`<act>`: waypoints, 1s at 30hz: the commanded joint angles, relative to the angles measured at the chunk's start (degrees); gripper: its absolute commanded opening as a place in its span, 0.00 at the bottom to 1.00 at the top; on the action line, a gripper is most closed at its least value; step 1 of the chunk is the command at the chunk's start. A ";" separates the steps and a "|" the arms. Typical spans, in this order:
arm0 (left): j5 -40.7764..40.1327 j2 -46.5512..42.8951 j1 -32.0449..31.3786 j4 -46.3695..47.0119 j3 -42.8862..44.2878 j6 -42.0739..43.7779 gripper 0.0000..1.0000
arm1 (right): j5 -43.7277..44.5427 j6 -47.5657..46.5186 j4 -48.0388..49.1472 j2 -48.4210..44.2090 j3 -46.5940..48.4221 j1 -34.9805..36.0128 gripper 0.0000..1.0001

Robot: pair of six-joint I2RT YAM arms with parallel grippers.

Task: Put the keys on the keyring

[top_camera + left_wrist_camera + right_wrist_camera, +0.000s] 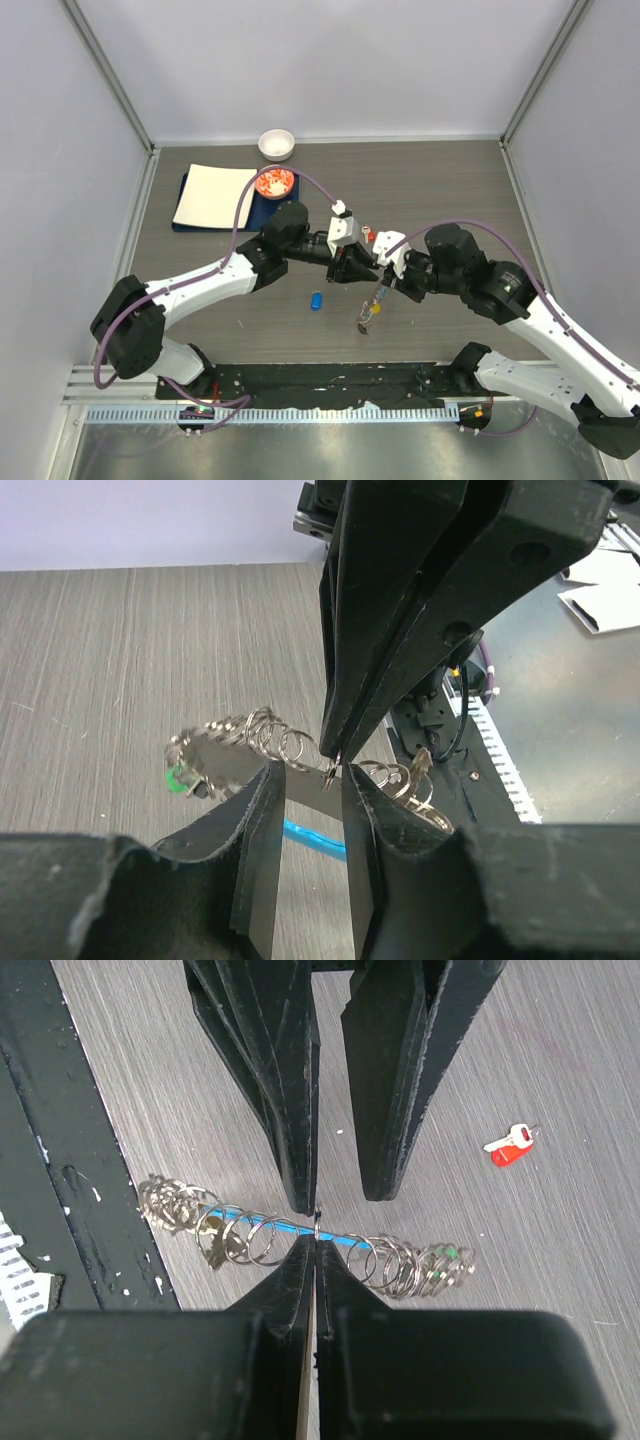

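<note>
The keyring is a bunch of silver rings and keys with a light-blue strip and a green tag. It stretches below both grippers, also in the right wrist view and the left wrist view. My right gripper is shut on one thin ring of it, seen edge-on. My left gripper is open, its two fingers either side of that ring and the right fingertips. The two grippers meet tip to tip in the top view, left and right. The dark blue key lies loose to the left. The red key lies loose beyond the left gripper.
A white bowl and a red bowl with pieces in it stand at the back left. Beside them is a white cloth on a dark blue mat. A black base plate runs along the near edge.
</note>
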 commanded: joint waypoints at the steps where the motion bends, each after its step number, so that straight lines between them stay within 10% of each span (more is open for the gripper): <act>1: 1.71 0.71 -0.53 -2.25 2.93 2.67 0.32 | -0.57 -0.49 5.21 -1.75 0.40 0.27 0.01; 30: -1.53 3.26 -3.60 -11.21 5.93 6.80 0.18 | -1.18 -0.14 6.79 -4.48 -0.83 0.35 0.01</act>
